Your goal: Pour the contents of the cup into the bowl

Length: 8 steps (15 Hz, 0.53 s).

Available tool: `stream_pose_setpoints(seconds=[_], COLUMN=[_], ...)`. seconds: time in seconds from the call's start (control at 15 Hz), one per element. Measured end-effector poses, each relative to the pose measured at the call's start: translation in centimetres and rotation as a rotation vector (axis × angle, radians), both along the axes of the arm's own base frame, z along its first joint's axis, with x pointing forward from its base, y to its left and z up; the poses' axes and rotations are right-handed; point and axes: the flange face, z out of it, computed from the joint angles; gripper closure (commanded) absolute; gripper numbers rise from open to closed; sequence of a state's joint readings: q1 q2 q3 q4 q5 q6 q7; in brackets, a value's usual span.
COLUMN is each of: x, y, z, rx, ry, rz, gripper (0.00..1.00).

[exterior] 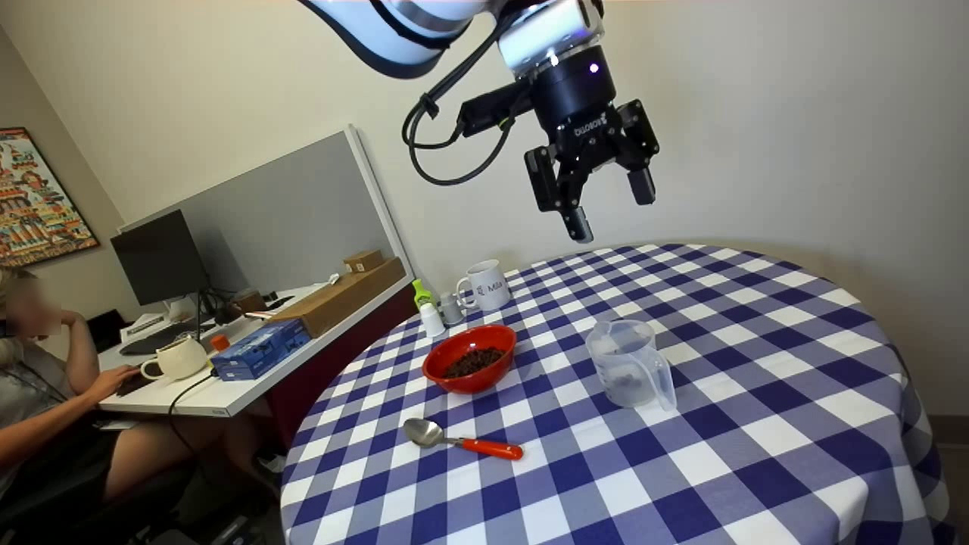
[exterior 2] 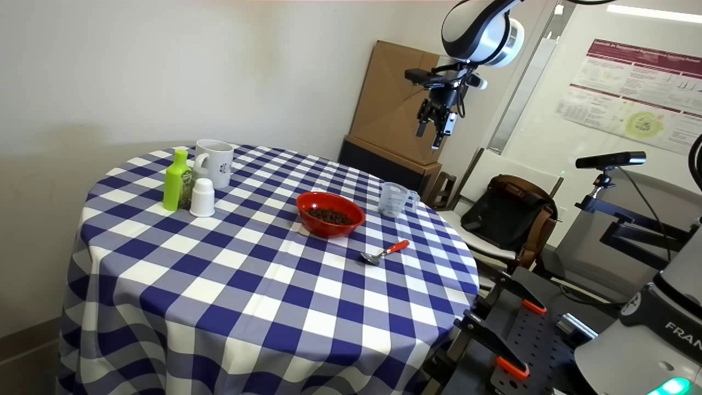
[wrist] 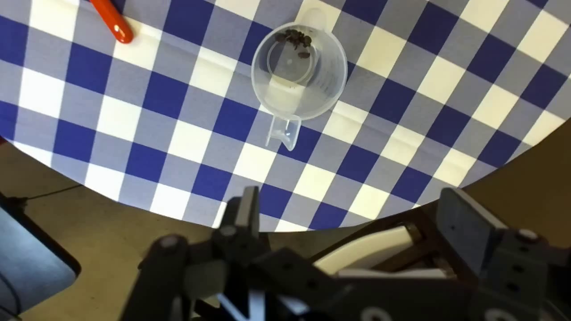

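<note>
The claw (wrist: 350,198) gaped wide, empty, higher than the cup (wrist: 299,73) — which stood upright on the bench (exterior: 757,378), apart from the bowl (exterior 2: 327,230), a few bits (wrist: 295,39) inside. This was probably the approach — the next move called for lowering to grip.

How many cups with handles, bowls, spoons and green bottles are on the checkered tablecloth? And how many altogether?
Cups with handles: 2 (clear measuring cup, white mug)
Red bowl: 1
Spoon: 1
Green bottle: 1
Total: 5
</note>
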State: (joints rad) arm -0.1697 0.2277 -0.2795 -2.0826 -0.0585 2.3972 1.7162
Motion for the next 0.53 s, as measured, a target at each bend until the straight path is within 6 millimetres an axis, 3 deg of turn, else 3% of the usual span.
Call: stream_pose_setpoints(seconds=[0.53], x=[-0.5], y=[-1.2], z=[-5.7], rx=[0.001], ry=[0.069], rz=[-0.112], gripper=[0.00])
